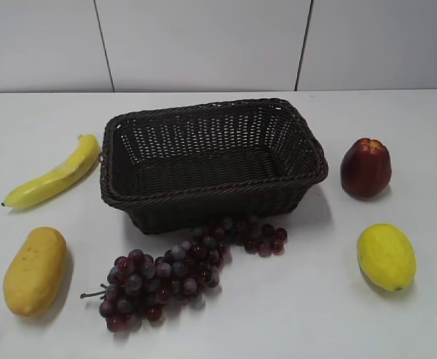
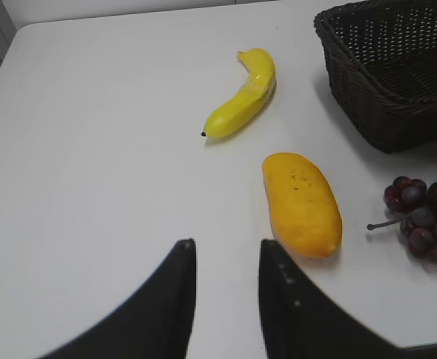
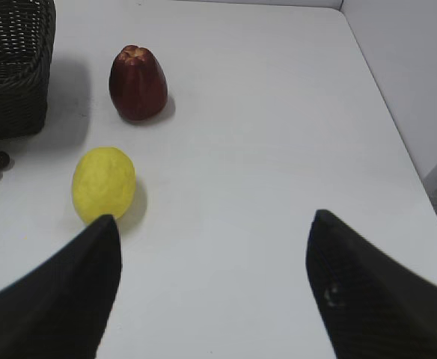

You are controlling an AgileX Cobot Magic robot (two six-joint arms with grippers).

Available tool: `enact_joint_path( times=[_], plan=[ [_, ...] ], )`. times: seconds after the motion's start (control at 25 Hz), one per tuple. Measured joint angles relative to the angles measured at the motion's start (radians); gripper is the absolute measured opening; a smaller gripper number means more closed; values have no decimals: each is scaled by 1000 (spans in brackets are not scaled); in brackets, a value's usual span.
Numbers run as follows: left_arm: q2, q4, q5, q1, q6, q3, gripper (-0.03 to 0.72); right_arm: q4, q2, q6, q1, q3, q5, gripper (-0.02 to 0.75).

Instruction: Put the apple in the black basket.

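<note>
The dark red apple (image 1: 366, 167) stands upright on the white table, right of the black basket (image 1: 308, 170). It also shows in the right wrist view (image 3: 138, 83), far ahead and left of my right gripper (image 3: 212, 218), which is wide open and empty over bare table. The basket corner shows there too (image 3: 16, 67), and in the left wrist view (image 2: 383, 90). The basket is empty. My left gripper (image 2: 226, 244) is open and empty, over bare table near the mango. Neither gripper shows in the exterior view.
A lemon (image 1: 386, 256) lies in front of the apple, close to my right gripper's left finger (image 3: 103, 185). A grape bunch (image 1: 177, 273) lies before the basket. A banana (image 1: 54, 176) and a mango (image 1: 35, 270) lie left. A wall edge runs right (image 3: 398, 82).
</note>
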Motion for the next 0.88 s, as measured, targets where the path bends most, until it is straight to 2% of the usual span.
enact_joint_path(
  times=[0.88],
  plan=[
    [0,0,0,0,0,0,223,0,-1,0,0,0,0,561]
  ],
)
